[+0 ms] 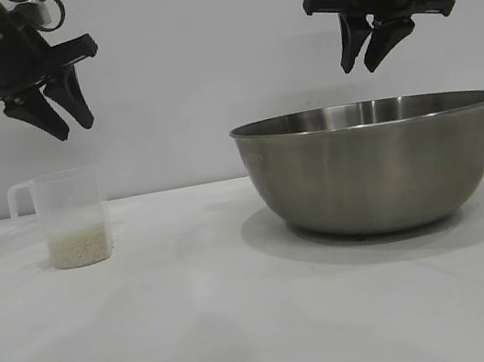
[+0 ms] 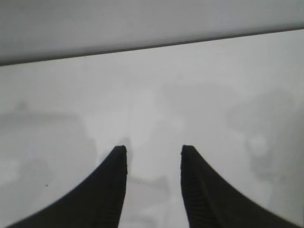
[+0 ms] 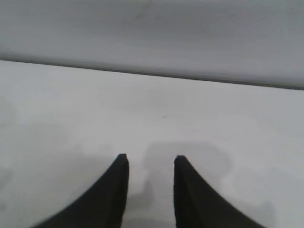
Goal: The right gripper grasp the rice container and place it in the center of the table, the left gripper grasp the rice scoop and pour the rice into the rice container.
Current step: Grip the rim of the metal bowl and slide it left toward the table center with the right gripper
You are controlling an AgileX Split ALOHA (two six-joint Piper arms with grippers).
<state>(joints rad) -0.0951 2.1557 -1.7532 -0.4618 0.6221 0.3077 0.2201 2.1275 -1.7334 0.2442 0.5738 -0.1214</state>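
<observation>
Nothing done yet: both claws, left claw [image 1: 59, 114] and right claw [image 1: 370, 46], hang spread and empty (well above the bench [image 1: 212, 335]), bowl [image 1: 375, 168] off-centre right, cup [image 1: 72, 219] with rice [image 1: 78, 247] unpoured at left.

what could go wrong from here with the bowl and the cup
The rice container is wide with a thin rolled rim; the open right claw might slip pinching it, or tip it. The rice scoop is light and clear, so the open left claw may knock it over, spilling the rice on the table.
</observation>
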